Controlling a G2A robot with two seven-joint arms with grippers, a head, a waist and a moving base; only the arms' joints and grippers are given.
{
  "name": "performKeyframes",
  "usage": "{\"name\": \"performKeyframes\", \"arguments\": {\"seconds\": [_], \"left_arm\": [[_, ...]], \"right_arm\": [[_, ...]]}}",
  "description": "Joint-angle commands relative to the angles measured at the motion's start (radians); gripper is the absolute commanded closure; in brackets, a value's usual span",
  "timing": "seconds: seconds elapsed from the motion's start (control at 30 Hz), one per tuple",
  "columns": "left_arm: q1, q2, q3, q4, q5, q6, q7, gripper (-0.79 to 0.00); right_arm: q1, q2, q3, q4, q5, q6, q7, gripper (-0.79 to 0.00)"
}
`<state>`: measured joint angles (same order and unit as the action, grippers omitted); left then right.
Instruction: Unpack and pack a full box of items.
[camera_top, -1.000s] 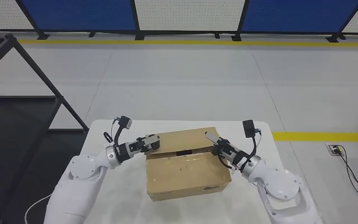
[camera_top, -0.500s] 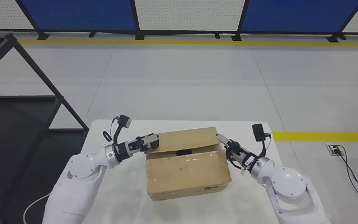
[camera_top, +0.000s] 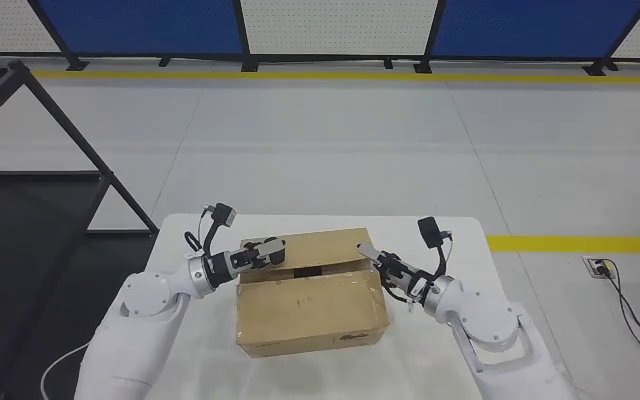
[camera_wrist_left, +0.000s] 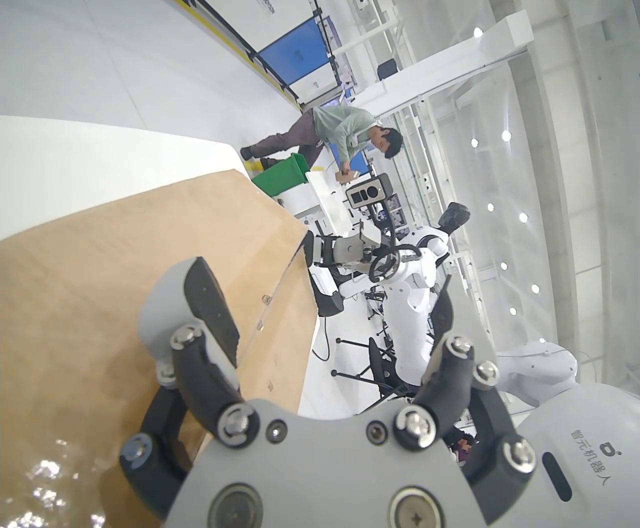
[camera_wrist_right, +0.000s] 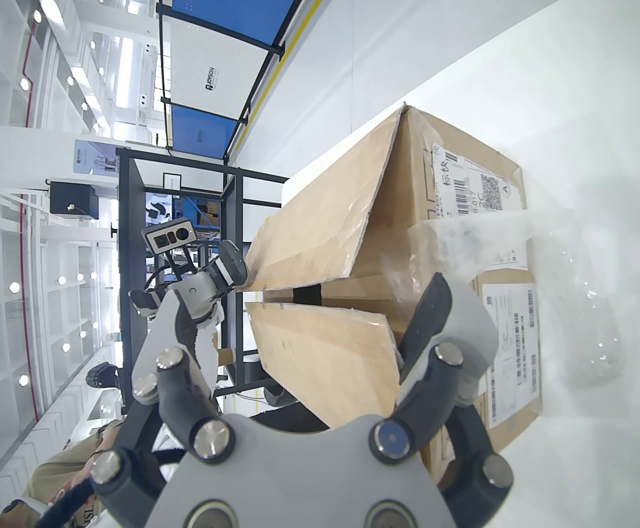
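At the box's left end, the left gripper (camera_top: 268, 249) sits on the far top flap (camera_top: 322, 247), fingers spread wide and gripping nothing. One pad seems to lie flat on the cardboard, though contact is hard to confirm. The box (camera_top: 312, 310) has slid towards that end in the last half-second. It rests a little skewed on the table (camera_top: 200, 226), both top flaps nearly down with a dark slit (camera_top: 312, 272) between them. At the box's right end, the right gripper (camera_top: 372, 256) has swung in from beyond the corner. It hangs over the flaps' ends, fingers wide apart and empty, with loose clear tape (camera_wrist_right: 500, 235) just beside one finger. The shove looks like a by-product of working the flaps, so unpacking has barely begun: the flaps need lifting first. Right of the box there is now more bare table. Left of it the strip has narrowed, so further sliding that way risks the edge. Beyond the box lies a free band.
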<state>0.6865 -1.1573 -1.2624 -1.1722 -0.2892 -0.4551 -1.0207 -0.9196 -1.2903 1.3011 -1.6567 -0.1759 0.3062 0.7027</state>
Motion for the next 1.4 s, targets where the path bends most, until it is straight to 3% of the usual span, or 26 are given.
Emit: {"name": "performKeyframes", "arguments": {"seconds": [0.0, 0.3, 0.57, 0.8, 1.37], "left_arm": [[0.000, 0.001, 0.001, 0.000, -0.002, -0.001, -0.001, -0.785], [-0.002, 0.004, 0.012, -0.002, -0.010, 0.003, -0.014, -0.785], [-0.017, 0.005, 0.023, 0.015, -0.011, 0.006, -0.009, -0.785], [-0.025, 0.006, 0.029, 0.024, -0.009, 0.003, -0.002, -0.785], [0.005, 0.018, 0.017, -0.001, 0.007, 0.008, 0.014, -0.785]], "right_arm": [[0.006, 0.000, -0.001, 0.007, 0.005, 0.005, -0.004, -0.785], [-0.049, 0.021, 0.054, -0.044, -0.043, 0.020, 0.039, -0.785], [-0.111, 0.044, 0.066, -0.101, -0.086, -0.047, 0.183, -0.785], [-0.081, 0.044, 0.006, -0.074, -0.064, -0.106, 0.228, -0.785], [0.027, 0.028, -0.129, 0.025, -0.011, -0.124, 0.205, -0.785]]}}
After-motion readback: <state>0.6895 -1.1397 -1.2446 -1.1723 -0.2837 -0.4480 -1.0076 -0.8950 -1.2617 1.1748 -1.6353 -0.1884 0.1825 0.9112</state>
